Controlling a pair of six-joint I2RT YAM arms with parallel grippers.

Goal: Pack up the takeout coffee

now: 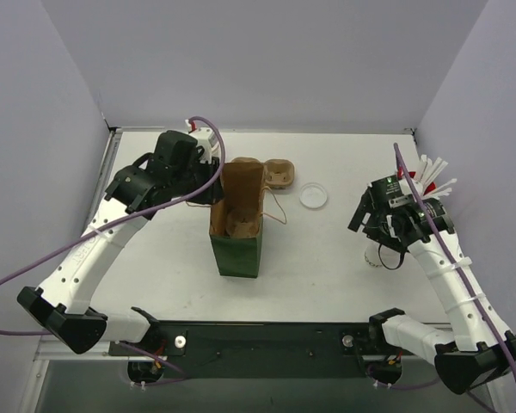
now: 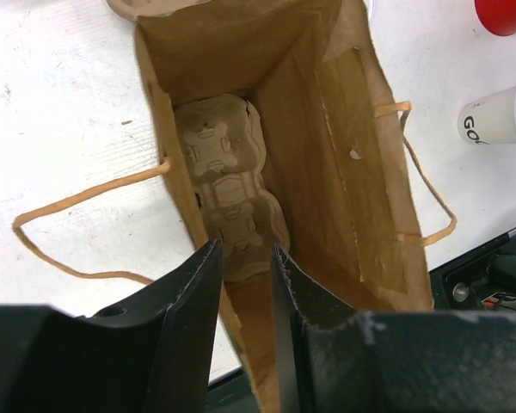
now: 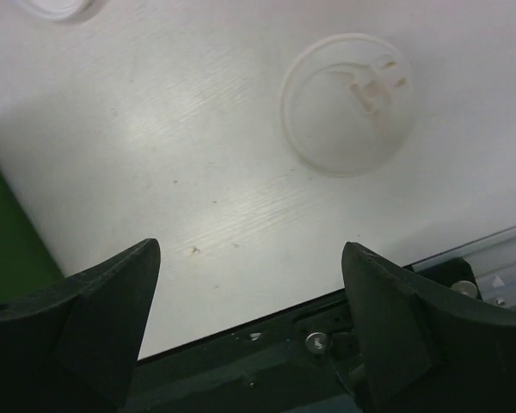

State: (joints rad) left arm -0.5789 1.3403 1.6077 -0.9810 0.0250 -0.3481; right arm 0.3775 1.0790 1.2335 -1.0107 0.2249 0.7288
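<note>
Left gripper (image 2: 245, 249), slightly parted, is hovering at bag (image 2: 344, 172) rim; right gripper (image 3: 251, 249), wide open, is hovering near lid (image 3: 348, 103).

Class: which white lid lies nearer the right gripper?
The lid just ahead of the right gripper, near the table's front edge; the other lid sits farther back, toward the bag.

My left arm (image 1: 90, 254) and right arm (image 1: 454, 284): white links dotted with small holes, black joint housings, each rising from the black base bar (image 1: 267, 337). A purple cable (image 1: 9, 282) trails along each arm, away from that bar. Fingers (image 2: 185, 331): matte black wedges, scuffed pale along the edges.
</note>
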